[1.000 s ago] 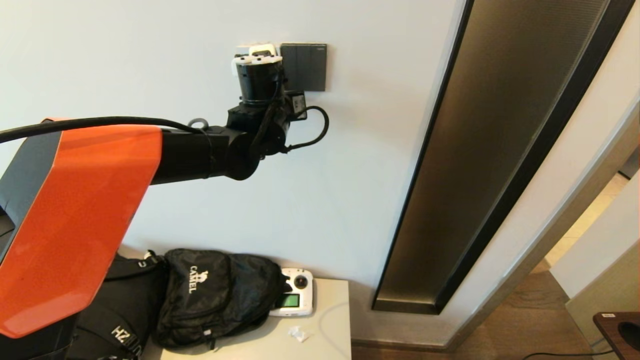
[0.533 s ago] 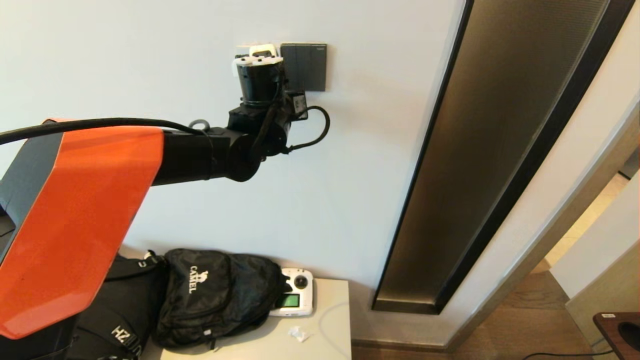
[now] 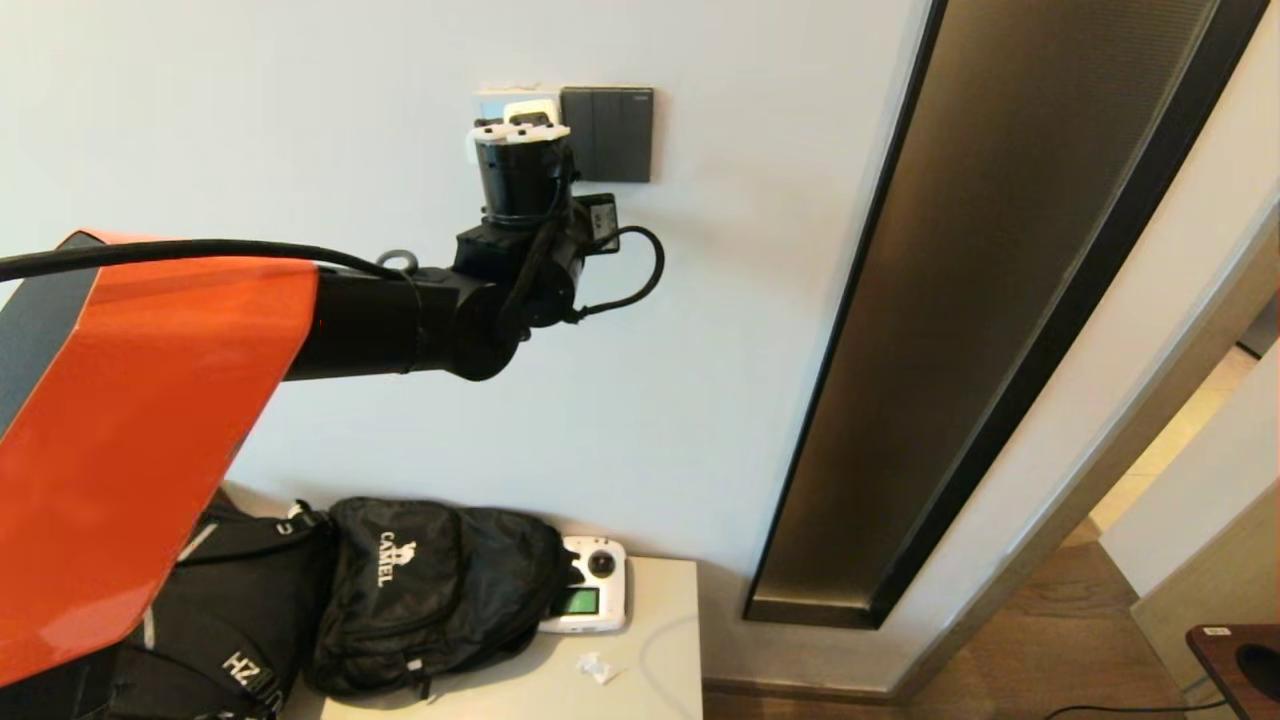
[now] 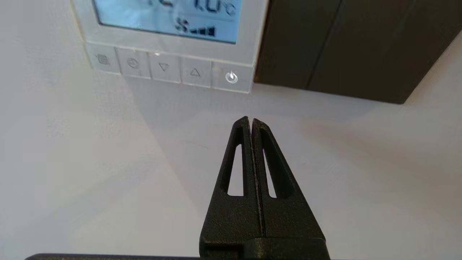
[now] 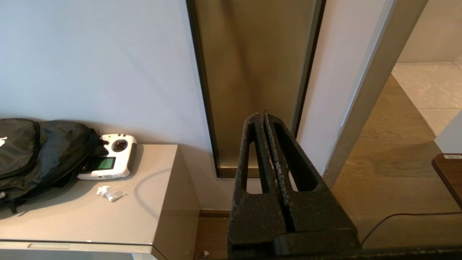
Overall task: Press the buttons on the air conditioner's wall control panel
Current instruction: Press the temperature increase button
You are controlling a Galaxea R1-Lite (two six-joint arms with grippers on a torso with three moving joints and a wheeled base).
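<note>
The air conditioner control panel (image 4: 169, 39) is white, with a lit blue screen and a row of several buttons along its lower edge. The power button (image 4: 231, 77) is at the end nearest the dark switch plate. My left gripper (image 4: 251, 120) is shut and empty, with its tips off the wall just below the power button. In the head view the left wrist (image 3: 520, 170) hides most of the panel (image 3: 495, 100). My right gripper (image 5: 262, 116) is shut and empty, held low and pointing at the bronze wall strip.
A dark grey switch plate (image 3: 607, 133) sits right beside the panel. A tall bronze strip (image 3: 990, 300) runs down the wall. Below, a beige cabinet (image 3: 655, 650) holds a black backpack (image 3: 430, 590), a white remote controller (image 3: 590, 597) and a paper scrap (image 3: 598, 668).
My left arm has drawn back and dropped a little from the panel. The panel's lit top edge now shows above the wrist.
</note>
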